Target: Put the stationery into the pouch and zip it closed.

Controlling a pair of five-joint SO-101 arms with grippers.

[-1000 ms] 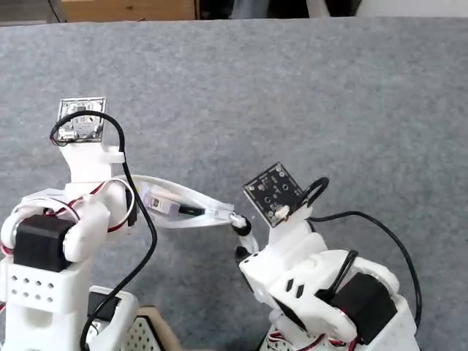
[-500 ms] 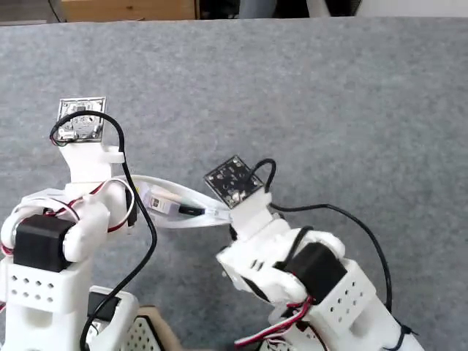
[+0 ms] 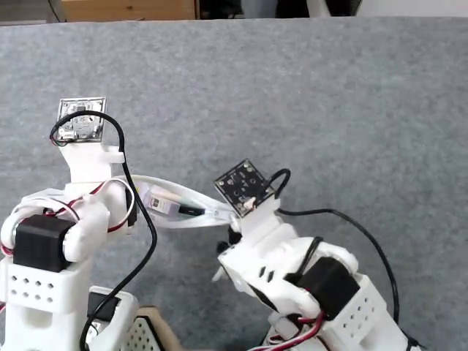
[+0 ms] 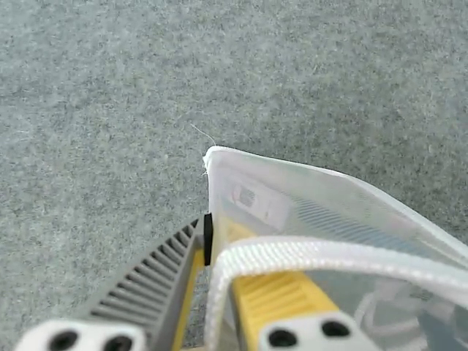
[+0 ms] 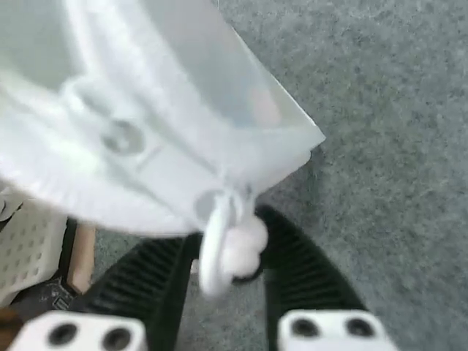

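Note:
A translucent white pouch [image 3: 175,206] hangs between the two arms over the grey mat, with stationery [image 3: 164,200] showing through its side. My left gripper [image 4: 216,235] is shut on the pouch's [image 4: 314,212] end, just under its white webbing edge, with a yellow pad against the fabric. At the other end, my right gripper [image 5: 223,245] is shut on the white zipper pull [image 5: 232,250], a ring with a small ball, which sits between its black fingers [image 5: 300,278]. The pouch [image 5: 146,95] spreads above that gripper. In the high view the right gripper [image 3: 234,225] sits at the pouch's right tip.
The grey mat [image 3: 329,95] stretches open behind and to the right of the arms. A wooden object [image 3: 128,9] lies along the far edge. A perforated white part [image 3: 142,333] sits by the left arm's base at the near edge.
The right arm swung left toward the pouch, then eased back slightly right. The pouch and the left arm have stayed where they were.

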